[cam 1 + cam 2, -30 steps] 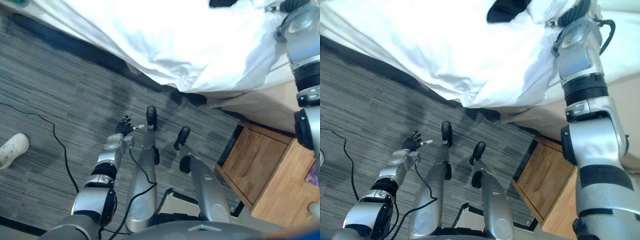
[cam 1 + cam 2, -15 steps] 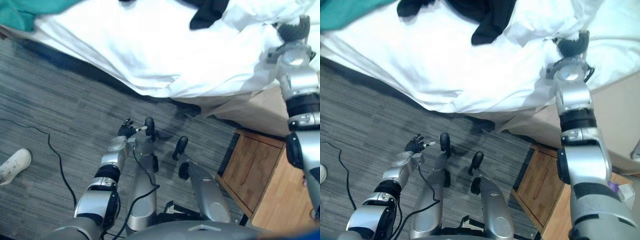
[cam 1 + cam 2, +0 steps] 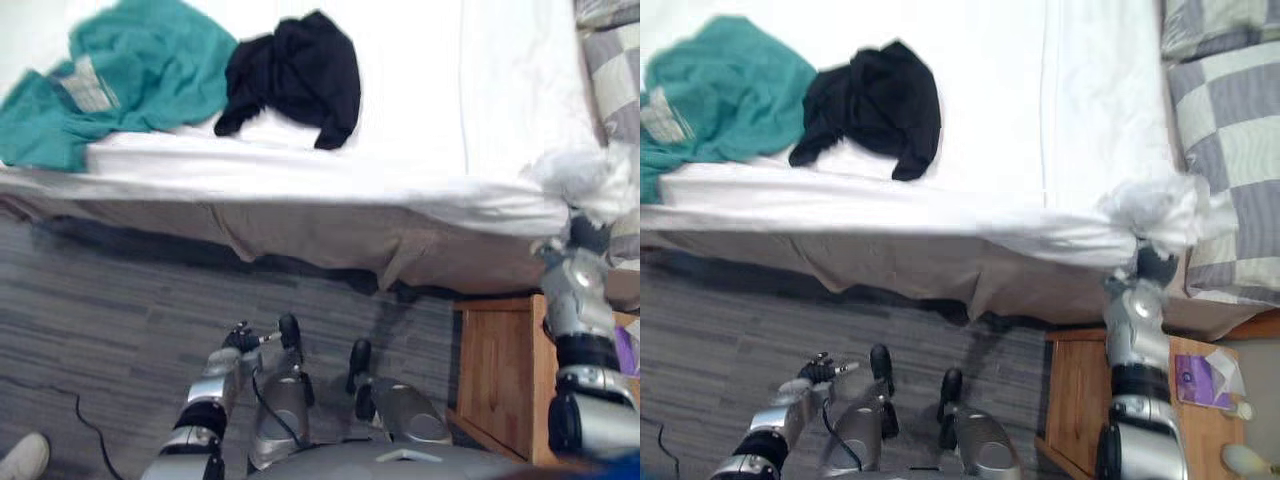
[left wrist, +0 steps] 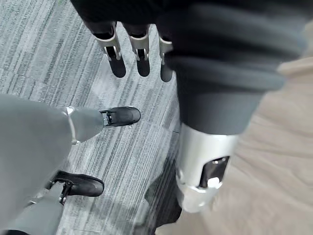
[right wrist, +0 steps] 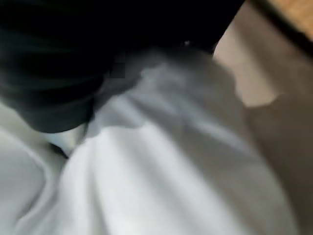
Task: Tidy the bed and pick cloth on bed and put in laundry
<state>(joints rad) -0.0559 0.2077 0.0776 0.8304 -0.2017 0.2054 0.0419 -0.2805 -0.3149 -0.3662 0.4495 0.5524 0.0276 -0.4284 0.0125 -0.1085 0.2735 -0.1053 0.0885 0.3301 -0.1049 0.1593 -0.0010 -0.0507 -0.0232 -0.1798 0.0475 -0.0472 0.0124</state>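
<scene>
Mid-tidying, judging by the layout. Hanging the left hand low at the bottom centre above the grey carpet, fingers straight and released, grasping nothing. Working the right hand into a bunched white sheet at the bed's lower right corner, just below the checked pillow at the frame's right edge. Clenched on the fabric, not merely pushing it, with that hand's fingers buried in folds in the right wrist view. Leaving two garments on the mattress, well apart from both hands: a teal cloth at the upper left and a black cloth just beside it, upper centre. Risks from here: tugging the sheet hard enough to drag the garments toward the bed's edge; losing the bunch if only lightly caught; knocking the wooden nightstand close under that arm when swinging toward the clothes.
</scene>
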